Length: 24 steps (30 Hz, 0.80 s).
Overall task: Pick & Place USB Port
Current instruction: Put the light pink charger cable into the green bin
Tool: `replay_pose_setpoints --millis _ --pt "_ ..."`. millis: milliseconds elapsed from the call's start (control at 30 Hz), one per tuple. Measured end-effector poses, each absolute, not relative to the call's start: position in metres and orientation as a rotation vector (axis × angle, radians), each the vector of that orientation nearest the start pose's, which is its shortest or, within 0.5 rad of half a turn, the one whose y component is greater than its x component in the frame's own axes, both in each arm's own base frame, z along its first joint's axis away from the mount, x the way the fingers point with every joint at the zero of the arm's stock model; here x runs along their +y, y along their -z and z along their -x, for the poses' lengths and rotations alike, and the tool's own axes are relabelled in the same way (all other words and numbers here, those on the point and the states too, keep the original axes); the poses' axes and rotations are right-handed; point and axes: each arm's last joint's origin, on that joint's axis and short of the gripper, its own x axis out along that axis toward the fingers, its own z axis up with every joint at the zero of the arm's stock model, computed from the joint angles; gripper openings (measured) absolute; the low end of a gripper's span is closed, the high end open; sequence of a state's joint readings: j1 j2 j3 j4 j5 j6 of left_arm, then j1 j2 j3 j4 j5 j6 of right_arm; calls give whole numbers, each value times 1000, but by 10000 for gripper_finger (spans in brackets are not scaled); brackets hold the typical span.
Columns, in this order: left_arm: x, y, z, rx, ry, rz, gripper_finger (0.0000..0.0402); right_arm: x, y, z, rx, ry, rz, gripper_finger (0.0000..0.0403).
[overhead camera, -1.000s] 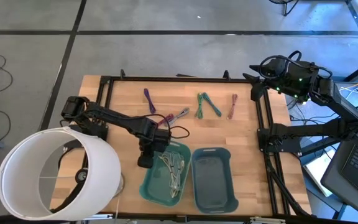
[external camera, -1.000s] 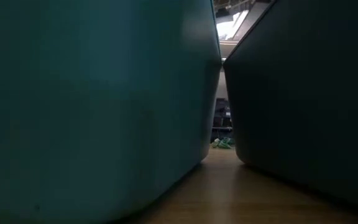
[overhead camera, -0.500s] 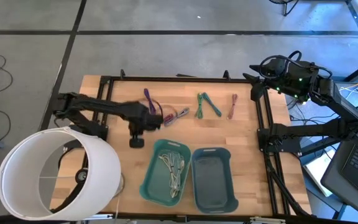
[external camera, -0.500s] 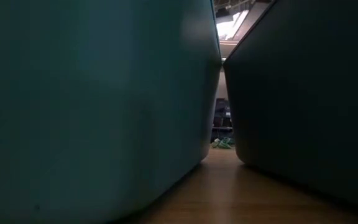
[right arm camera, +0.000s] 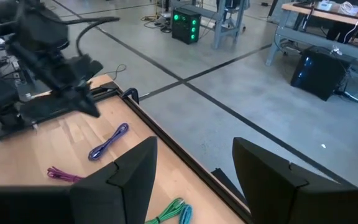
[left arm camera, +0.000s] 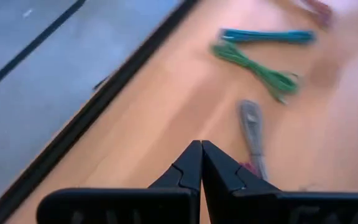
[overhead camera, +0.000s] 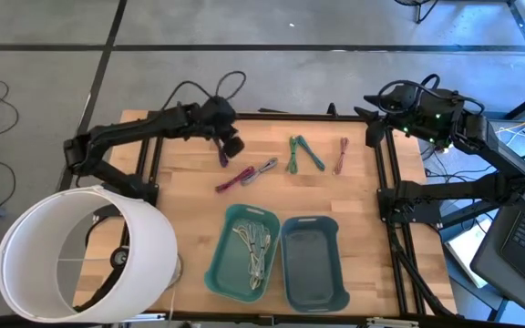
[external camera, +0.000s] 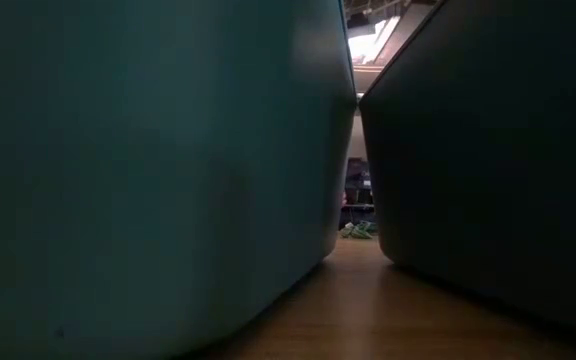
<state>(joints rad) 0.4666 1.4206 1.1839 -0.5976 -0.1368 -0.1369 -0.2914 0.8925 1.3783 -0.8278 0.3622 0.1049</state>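
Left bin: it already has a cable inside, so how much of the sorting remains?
Done: one pale cable lies in the left bin; the right bin shows nothing inside. In hand: nothing; the left claw, fingers shut and empty, is over the table's far side near the purple cable. The right claw waits open at the far right corner. Left: the purple, magenta-grey, green, teal and red cables.

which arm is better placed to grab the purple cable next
Left. The left gripper hangs right beside the purple cable at the table's far edge, fingers shut. The right gripper, open, is parked at the far right corner, beyond the green cables.
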Motion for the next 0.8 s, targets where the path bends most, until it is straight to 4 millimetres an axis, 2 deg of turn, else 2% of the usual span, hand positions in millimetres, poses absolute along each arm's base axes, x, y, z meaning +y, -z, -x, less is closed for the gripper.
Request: replay_pose_setpoints --millis 133,233,400,533,667,800 --pt "161 -282 -248 835 -866 435 3 -48 -444 -123 317 669 -109 213" --pt "173 -274 -240 879 -935 506 9 -48 -444 -124 318 669 -105 213" --pt "179 -268 -244 866 -866 575 58 -48 -444 -124 322 666 -79 213" --pt "180 -273 -253 762 -774 627 105 -50 -443 -129 324 679 -109 213" --pt "177 -282 -267 627 -657 618 134 -52 -429 -133 449 708 -180 213" --pt "175 -292 -279 510 -583 586 143 -56 -410 -137 604 751 -343 213"
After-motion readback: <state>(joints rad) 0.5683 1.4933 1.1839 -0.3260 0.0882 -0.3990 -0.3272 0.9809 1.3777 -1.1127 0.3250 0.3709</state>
